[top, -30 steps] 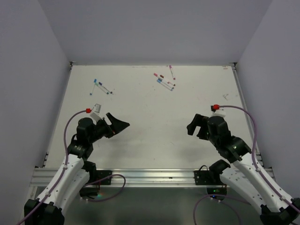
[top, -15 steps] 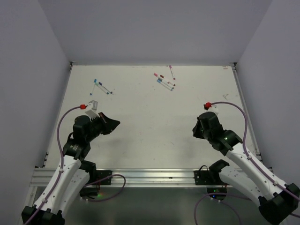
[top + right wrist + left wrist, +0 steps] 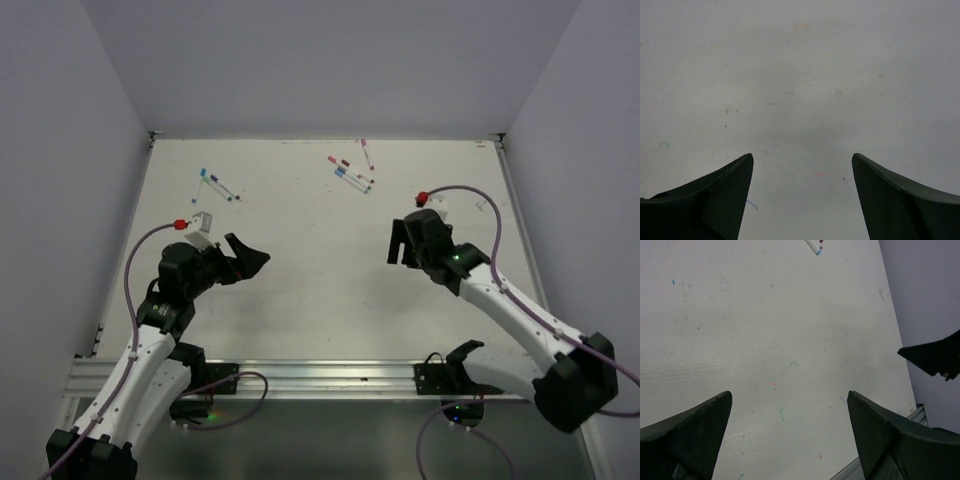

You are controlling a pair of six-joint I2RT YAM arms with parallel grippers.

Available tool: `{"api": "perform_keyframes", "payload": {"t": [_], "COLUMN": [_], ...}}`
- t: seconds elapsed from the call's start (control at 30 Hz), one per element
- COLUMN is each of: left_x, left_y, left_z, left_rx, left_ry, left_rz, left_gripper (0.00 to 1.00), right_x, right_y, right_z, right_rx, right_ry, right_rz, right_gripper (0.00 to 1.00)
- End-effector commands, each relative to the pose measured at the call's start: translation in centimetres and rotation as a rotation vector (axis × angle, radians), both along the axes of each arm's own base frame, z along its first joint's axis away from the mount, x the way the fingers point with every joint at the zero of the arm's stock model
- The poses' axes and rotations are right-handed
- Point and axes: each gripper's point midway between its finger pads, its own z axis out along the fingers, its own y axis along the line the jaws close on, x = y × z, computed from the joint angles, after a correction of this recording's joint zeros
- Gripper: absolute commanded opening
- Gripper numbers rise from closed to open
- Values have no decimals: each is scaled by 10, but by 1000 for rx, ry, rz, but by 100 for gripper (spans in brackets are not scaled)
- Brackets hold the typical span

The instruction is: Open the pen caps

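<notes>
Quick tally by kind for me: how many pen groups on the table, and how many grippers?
Pen groups: 2, the left pen group and the right pen group
Grippers: 2, the left gripper and the right gripper, both open and empty
Total: 4

Overhead rear view; wrist views near table (image 3: 320, 260)

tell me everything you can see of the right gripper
The right gripper is matte black and plastic-looking. Its two wedge-shaped fingers are spread wide, so it is open and empty. It hangs over the bare white table, right of centre, on the near side of the pens, and seems to touch nothing.
</notes>
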Motion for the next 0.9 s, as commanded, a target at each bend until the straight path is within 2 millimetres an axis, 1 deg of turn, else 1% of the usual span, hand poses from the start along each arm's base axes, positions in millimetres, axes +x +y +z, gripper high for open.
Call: {"api": "perform_keyframes", "payload": {"t": [0.0,0.03,0.07,0.1,0.13,0.17,0.2,0.27,0.3,0.33,0.37,0.4,0.43,0.47,0.5,0.53,0.57,0.6,0.63,0.67,0.7,0.73,0.77,0.8,0.83,0.87], "left_x": [13,17,21,26,30,35,39,48,51,55,58,61,65,67,70,75,77,79,82,84,86,88,90,93,95,96], "left_y": [-7,-8,-8,-7,-5,-4,-4,-2,-1,0,0,0,1,1,2,0,0,-1,-3,-4,-5,-6,-7,-7,-8,-8], "left_z": [20,26,23,29,30,25,31,28,29,35,34,35,38,40,41,48,46,47,47,47,48,50,46,48,46,46], "left_rx": [-11,-9,0,14,28,44,64,88,95,103,112,116,121,123,126,118,119,113,108,108,104,100,105,106,109,110], "left_ry": [-75,-95,-84,-104,-107,-88,-107,-97,-102,-120,-118,-125,-140,-148,-149,-183,-177,-179,-182,-182,-186,-194,-188,-193,-189,-187], "left_rz": [-30,-32,-33,-33,-19,-14,-14,-3,2,7,8,11,17,22,25,28,28,27,20,17,12,11,10,8,8,6], "left_gripper": [100,100,100,100,100,100,100,100,100,100,100,100,100,100,100,100,100,100,100,100,100,100,100,100,100,100], "right_x": [74,87,101,120,133,146,164,189,207,219,228,245,256,265,280,290,298,311,319,326,338,345,351,365,368,373], "right_y": [20,21,28,36,33,41,45,42,48,43,43,46,43,44,48,48,49,52,58,61,69,74,78,82,80,83], "right_z": [44,46,27,43,43,22,37,34,29,28,29,38,23,19,33,15,14,28,9,7,18,16,-10,4,-3,-33], "right_rx": [-51,-65,-96,-80,-79,-79,-60,-58,-53,-63,-69,-68,-100,-114,-112,-141,-146,-139,-146,-142,-123,-122,-129,-115,-121,-126], "right_ry": [-153,-154,-97,-126,-119,-63,-94,-101,-93,-93,-96,-121,-98,-97,-135,-110,-117,-153,-132,-134,-167,-170,-134,-175,-154,-109], "right_rz": [-11,-14,-4,-5,-18,5,1,-10,1,-2,-3,-2,6,10,17,32,36,36,66,79,97,121,133,126,128,139], "right_gripper": [84,90,93,96,96,96,98,98,99,98,99,99,99,98,98,99,98,98,98,97,94,91,90,87,84,82]}}
